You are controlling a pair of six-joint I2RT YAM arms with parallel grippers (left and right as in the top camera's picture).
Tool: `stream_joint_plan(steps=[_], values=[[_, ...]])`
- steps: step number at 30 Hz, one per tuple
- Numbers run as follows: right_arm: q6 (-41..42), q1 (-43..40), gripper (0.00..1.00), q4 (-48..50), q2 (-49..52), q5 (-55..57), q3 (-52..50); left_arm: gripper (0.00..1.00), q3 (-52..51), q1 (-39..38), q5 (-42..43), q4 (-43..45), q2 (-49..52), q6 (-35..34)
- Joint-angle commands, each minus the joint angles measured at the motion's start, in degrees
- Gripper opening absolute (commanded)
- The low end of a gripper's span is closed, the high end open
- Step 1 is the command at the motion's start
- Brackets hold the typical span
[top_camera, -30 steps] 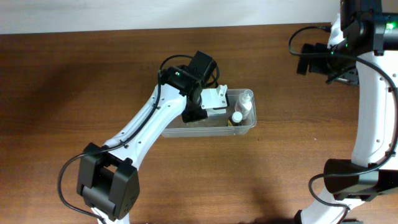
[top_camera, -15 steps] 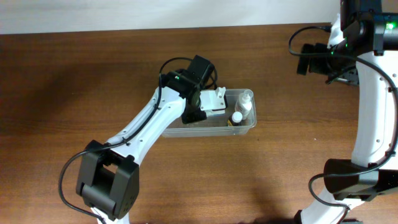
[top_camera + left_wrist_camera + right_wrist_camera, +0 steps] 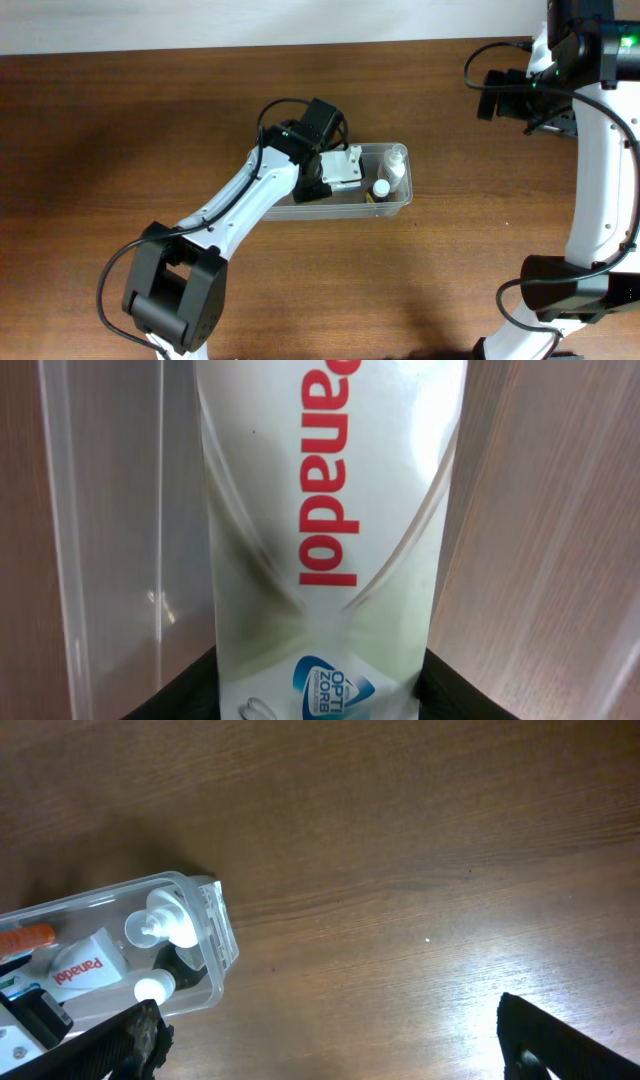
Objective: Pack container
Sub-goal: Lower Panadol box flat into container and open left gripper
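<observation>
- Table (image 3: pixel 120 120): brown wood-grain top; it carries everything listed below.
- Right arm (image 3: pixel 600 150): white, at the far right edge of the table, well apart from the container.
- Left arm (image 3: pixel 240 200): white with black joints. It reaches from the near left corner to the middle of the table and ends over the left half of the container.
- Container (image 3: pixel 398 205): long clear tub with rounded corners and a rim. It sits flat at the middle of the table, its long side running left to right.
- Right pincer (image 3: pixel 330 1020): fingers as wide apart as they go, with only bare table between them. It holds and touches nothing. The right end of the container lies at the left of its view.
- Left pincer (image 3: pixel 325 178): down in the container, its jaws part-way open and set against the two long sides of the box, gripping it. The fingertips themselves are hidden.
- Box (image 3: pixel 320 510): white carton with red "Panadol" lettering. It lies in the left and middle part of the container, between the left pincer's fingers.
- Two bottles, white-capped: one (image 3: pixel 397 165) at the far right end of the container, the other (image 3: pixel 381 188) just beside it toward the near wall.
- Orange item (image 3: pixel 25 937): inside the container against the far wall. It is too little seen to identify.
</observation>
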Motion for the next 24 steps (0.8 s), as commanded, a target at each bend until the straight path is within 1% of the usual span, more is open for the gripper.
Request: stream_joint_plan(steps=[1, 13, 14, 17, 19, 24], values=[[0.37, -0.17, 0.98, -0.15, 0.09, -0.28, 0.39, 0.52, -1.22, 0.35, 0.07, 1.62, 0.17, 0.96], [0.37, -0.17, 0.98, -0.15, 0.09, -0.28, 0.39, 0.52, -1.51, 0.35, 0.04, 2.43, 3.98, 0.96], [0.37, -0.17, 0.98, -0.15, 0.09, -0.28, 0.39, 0.54, -1.51, 0.35, 0.04, 2.45, 4.09, 0.96], [0.37, -0.17, 0.98, -0.15, 0.09, -0.28, 0.39, 0.56, -1.53, 0.35, -0.22, 2.56, 4.09, 0.96], [0.37, -0.17, 0.98, -0.15, 0.09, -0.28, 0.39, 0.61, -1.51, 0.35, -0.22, 2.64, 4.09, 0.96], [0.37, -0.17, 0.98, -0.15, 0.09, -0.28, 0.39, 0.65, -1.51, 0.35, -0.22, 2.64, 4.09, 0.96]])
